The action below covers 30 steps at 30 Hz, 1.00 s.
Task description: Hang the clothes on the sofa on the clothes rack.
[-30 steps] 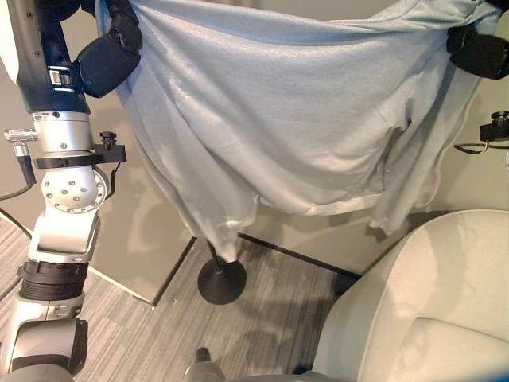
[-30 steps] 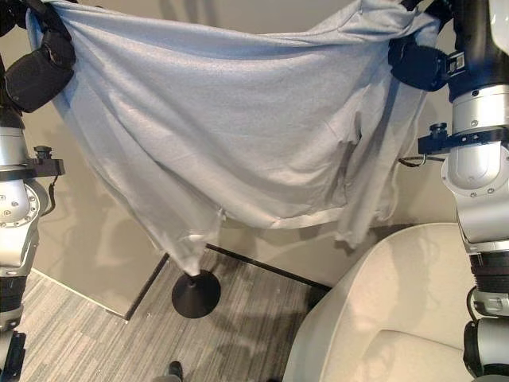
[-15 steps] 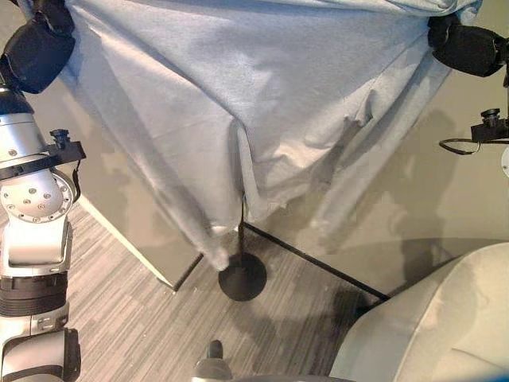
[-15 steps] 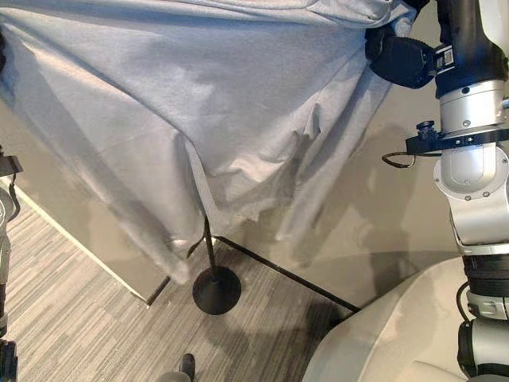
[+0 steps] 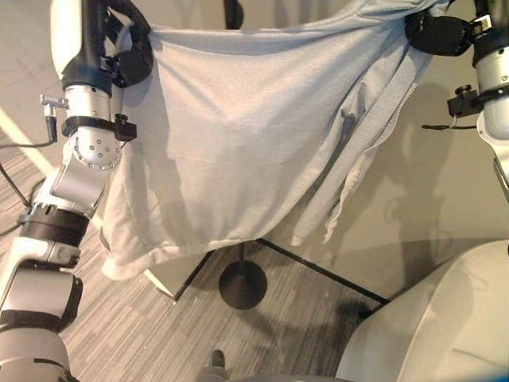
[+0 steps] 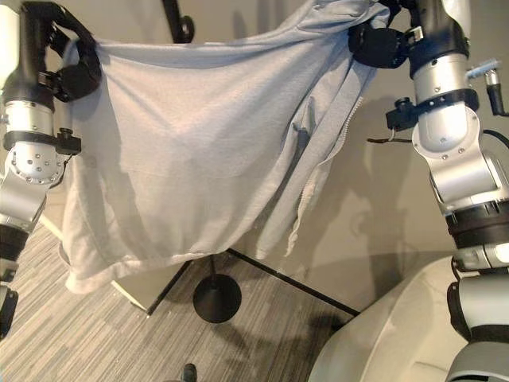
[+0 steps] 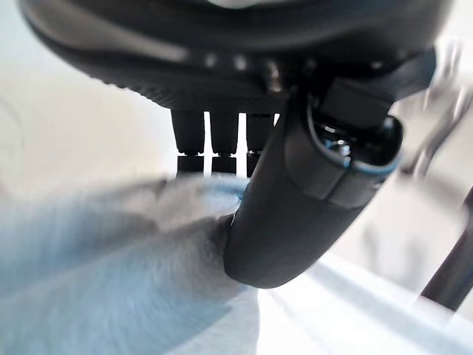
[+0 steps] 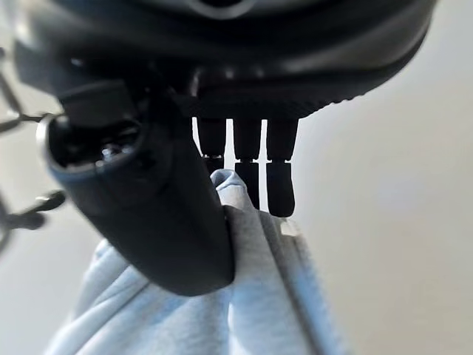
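Note:
A light grey-blue zip jacket (image 5: 246,151) hangs spread between my two raised hands. My left hand (image 5: 131,52) is shut on its upper left edge; in the left wrist view the thumb (image 7: 295,214) pinches the cloth (image 7: 111,259) against the fingers. My right hand (image 5: 437,33) is shut on the upper right corner, where the thumb (image 8: 170,222) presses the bunched cloth (image 8: 251,296). The black clothes rack stands behind the jacket: its round base (image 5: 242,284) rests on the floor and its upper pole (image 6: 179,24) rises above the jacket's top edge.
A pale sofa (image 5: 445,318) fills the lower right corner. A beige wall panel (image 5: 445,199) stands behind the rack, with a black strip along its foot. Grey striped carpet (image 5: 135,334) lies to the lower left.
The view has shifted. My hands have come closer together, so the jacket sags more between them and its left hem hangs lower. The rack's top now rises above the jacket.

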Available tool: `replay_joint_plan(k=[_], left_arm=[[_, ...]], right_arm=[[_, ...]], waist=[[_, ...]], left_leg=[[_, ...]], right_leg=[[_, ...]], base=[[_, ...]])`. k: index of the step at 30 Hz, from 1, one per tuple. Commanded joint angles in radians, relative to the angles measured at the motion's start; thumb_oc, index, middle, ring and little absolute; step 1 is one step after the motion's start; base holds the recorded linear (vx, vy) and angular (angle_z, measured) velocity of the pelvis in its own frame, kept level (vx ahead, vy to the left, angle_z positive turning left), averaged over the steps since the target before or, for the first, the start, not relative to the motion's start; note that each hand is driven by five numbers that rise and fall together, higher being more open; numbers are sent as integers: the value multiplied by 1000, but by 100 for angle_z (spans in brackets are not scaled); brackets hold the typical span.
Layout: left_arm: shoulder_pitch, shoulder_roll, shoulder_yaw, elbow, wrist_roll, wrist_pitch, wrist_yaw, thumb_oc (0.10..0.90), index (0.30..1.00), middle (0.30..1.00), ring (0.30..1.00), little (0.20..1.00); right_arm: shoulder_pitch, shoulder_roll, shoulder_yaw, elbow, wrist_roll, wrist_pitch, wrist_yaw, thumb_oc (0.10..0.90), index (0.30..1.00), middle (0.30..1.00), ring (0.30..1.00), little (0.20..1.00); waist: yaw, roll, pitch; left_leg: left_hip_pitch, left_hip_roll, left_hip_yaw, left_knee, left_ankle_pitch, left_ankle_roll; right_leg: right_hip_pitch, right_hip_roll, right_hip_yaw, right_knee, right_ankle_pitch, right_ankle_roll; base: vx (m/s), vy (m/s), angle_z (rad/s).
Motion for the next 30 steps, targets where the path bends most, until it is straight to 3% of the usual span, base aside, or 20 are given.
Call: replay_joint_plan(k=[1,2,5,9,12,16,17,18,19,30], left_arm=[[-205,69,-8,101,24,14,72,400,300,300,300,300],[-215,60,-15,162,18,28,90,400,300,300,300,300],[-182,48,-3,176,24,26,93,400,300,300,300,300],[187,-104,191,38,18,22,88,400,300,300,300,300],[402,-251,240,-66,-79,-24,10,400,300,300,300,300],[492,-286,246,-95,-194,-74,-84,400,300,300,300,300],[561,-338,271,-110,-327,-102,-138,400,300,300,300,300],[581,-370,279,-106,-374,-109,-149,478,418,418,418,418],[598,-392,285,-99,-403,-112,-166,800,900,900,900,900],[684,-403,403,-124,-480,-144,-221,800,900,900,900,900]], right_arm=[[-178,53,-6,41,104,-24,-45,400,300,300,300,300],[-205,98,34,81,84,-16,-51,400,300,300,300,300],[-201,127,41,97,72,-9,-54,400,300,300,300,300],[136,257,-104,-73,5,-2,-32,400,300,300,300,300],[395,382,-193,-149,-24,-6,-2,400,300,300,300,300],[492,420,-233,-155,-17,-17,23,400,300,300,300,300],[552,449,-261,-161,-6,-21,36,400,300,300,300,300],[578,464,-276,-162,0,-27,40,700,749,749,749,749],[602,473,-288,-167,-4,-30,44,800,900,900,900,900],[787,494,-457,-296,57,-62,95,800,900,900,900,900]], waist=[[9,-70,-79],[6,-76,-73],[7,-82,-69],[19,-89,-52],[28,-78,-41],[26,-68,-38],[24,-63,-35],[23,-62,-35],[22,-61,-34],[3,-46,-38]], left_leg=[[60,24,77,3,-101,-27],[53,28,87,3,-98,-27],[48,29,93,3,-99,-25],[60,13,101,3,-115,-8],[78,2,102,3,-131,4],[86,-7,104,3,-136,10],[92,-10,107,3,-139,12],[94,-11,107,3,-139,12],[95,-11,107,3,-140,14],[108,-13,116,3,-146,15]], right_leg=[[-21,-30,55,1,40,53],[-36,-30,61,1,48,56],[-46,-30,64,1,52,57],[-34,-49,54,1,59,55],[-14,-66,38,1,65,54],[-7,-77,35,1,74,55],[-2,-83,32,1,78,56],[-1,-85,30,1,80,55],[1,-86,28,1,81,55],[10,-93,20,1,80,53]], base=[[-16,15,-38],[-35,12,-37],[-11,17,-24],[22,50,-9],[31,42,2],[19,38,13],[19,19,7],[32,17,0],[21,3,-4],[6,-1,0]])
